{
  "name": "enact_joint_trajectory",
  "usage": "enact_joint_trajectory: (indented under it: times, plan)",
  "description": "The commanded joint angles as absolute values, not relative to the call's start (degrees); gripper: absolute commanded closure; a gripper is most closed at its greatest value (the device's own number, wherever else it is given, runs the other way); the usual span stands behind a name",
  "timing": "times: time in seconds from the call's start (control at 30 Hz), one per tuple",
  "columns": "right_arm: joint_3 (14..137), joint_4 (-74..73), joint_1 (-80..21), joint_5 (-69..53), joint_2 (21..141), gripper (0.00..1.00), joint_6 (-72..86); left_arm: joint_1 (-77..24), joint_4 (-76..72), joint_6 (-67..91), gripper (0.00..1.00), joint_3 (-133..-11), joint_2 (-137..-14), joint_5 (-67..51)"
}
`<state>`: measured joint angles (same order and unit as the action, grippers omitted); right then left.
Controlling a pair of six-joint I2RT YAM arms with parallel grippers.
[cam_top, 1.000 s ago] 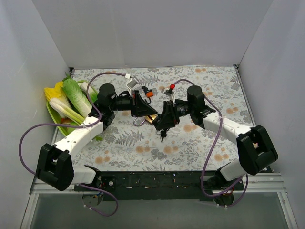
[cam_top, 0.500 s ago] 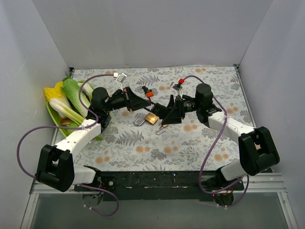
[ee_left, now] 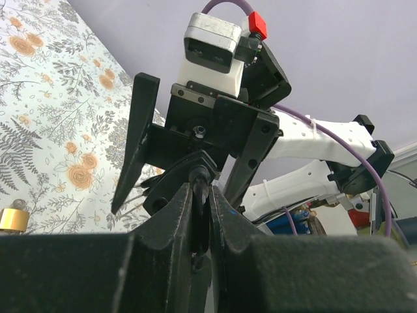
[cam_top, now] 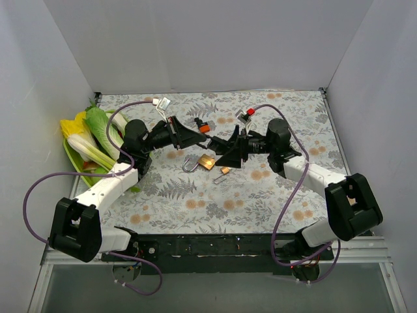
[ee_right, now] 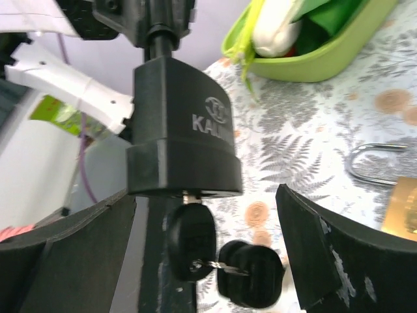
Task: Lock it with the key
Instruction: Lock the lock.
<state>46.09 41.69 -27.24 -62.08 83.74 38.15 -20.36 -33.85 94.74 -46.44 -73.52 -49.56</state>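
Top external view: both arms are seen reaching toward each other above the middle of the floral worktop [cam_top: 195, 202], somewhat nearer its far edge. The left pincer [cam_top: 194, 139] is clenched on the shackle of a black padlock [ee_right: 179, 124], which is held off the worktop with its body turned toward the right arm. In the right wrist view a black-headed key [ee_right: 190, 242] is seen seated in the keyhole on the padlock's lower face, and a second key [ee_right: 251, 274] is hung from it by a small ring. The right pincer [ee_right: 205, 199] is released, its fingers spread wide to either side of the padlock and the keys. Whether the shackle is pressed home cannot be told. A brass padlock [cam_top: 207, 161] is laid flat on the worktop below the gap between the two pincers, its silver shackle pointed toward the left edge, and a smaller brass padlock [cam_top: 223, 171] is laid just beside it. A small orange-and-black item [cam_top: 202, 127] is seen nearer the far edge. A green tray [cam_top: 70, 158] filled with leafy vegetables [cam_top: 98, 127] is placed against the left edge.
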Motion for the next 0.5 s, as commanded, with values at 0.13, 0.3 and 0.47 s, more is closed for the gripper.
enact_joint_trajectory:
  times: [0.13, 0.3, 0.47]
  plan:
    - [49.66, 32.42, -29.26, -48.88, 77.44, 0.04, 16.09, -20.22, -39.55, 99.23, 1.0, -45.88, -71.01, -48.16]
    - [50.01, 34.98, -31.63, -49.13, 77.87, 0.06, 15.64, -20.3, -40.43, 101.42, 1.0, -45.35, -71.28, -47.9]
    - [50.54, 35.24, -32.78, -49.57, 79.19, 0.18, 15.21, -20.21, -40.78, 101.95, 1.0, -45.09, -71.1, -47.64]
